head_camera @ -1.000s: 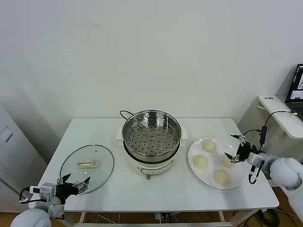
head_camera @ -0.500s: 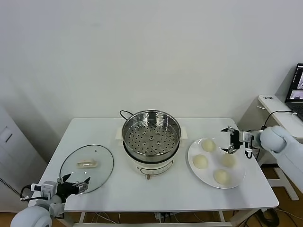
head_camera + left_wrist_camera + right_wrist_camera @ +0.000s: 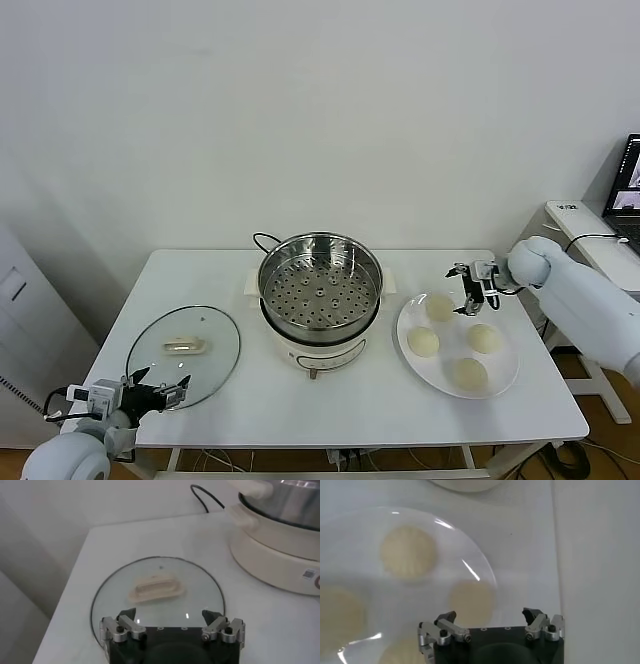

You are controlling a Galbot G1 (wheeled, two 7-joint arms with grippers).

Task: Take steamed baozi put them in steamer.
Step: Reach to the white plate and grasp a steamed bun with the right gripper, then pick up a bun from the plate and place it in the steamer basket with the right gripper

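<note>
- All 4 round cream-white steamed baozi sit on the flat white plate; none is in the shiny perforated steel steamer.
- Right gripper hovers over the plate, fingers spread, empty.
- Left gripper waits spread beside the round glass lid.

I am seeing a glass lid lying flat at the near left of the white table, and a white plate sitting at the right.
</note>
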